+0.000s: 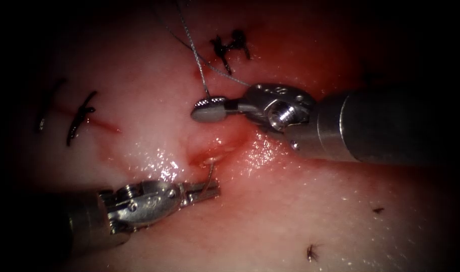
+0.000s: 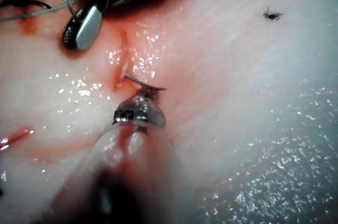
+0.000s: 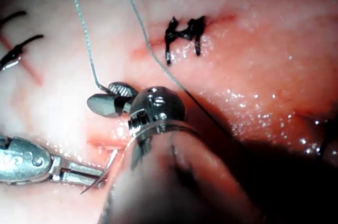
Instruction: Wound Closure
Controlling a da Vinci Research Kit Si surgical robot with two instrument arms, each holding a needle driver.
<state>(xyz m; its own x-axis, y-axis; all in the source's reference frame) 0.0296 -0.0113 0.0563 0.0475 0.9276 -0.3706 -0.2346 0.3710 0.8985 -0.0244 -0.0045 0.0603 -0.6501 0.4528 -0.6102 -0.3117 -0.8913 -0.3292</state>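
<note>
The pale pink, glistening slab of pork-belly tissue (image 1: 300, 221) is seen with a short, red-edged cut (image 1: 212, 151) at its middle. The thin, curved steel needle (image 1: 209, 177) is lodged in the tissue at this cut: one end is buried at the wound's lip, and the exposed part arcs down to the left arm's silver needle driver (image 1: 205, 191). That tool's jaws are closed on the needle near its free, pointed end, which is seen projecting just past the jaws in the right wrist view (image 3: 97, 179).

The right arm's steel-jawed needle driver (image 1: 208, 109) is held just above the cut. Its jaws are slightly parted near the fine grey thread (image 1: 196, 55), which is seen at the jaw tips and runs upward out of the picture; a second strand passes behind the tool's wrist.

As to progress, a finished knot of dark suture (image 1: 230, 46) is seen above the cut, and a further dark stitch (image 1: 81, 116) lies well apart on the left, beside a thin red streak. Small dark thread ends (image 1: 312, 252) are scattered on the tissue to the lower right. The central cut is judged unclosed: its lips are apart, red fluid (image 1: 270, 151) is pooled around it, and no knot lies over it. This stitch is therefore judged to be only partly placed.
</note>
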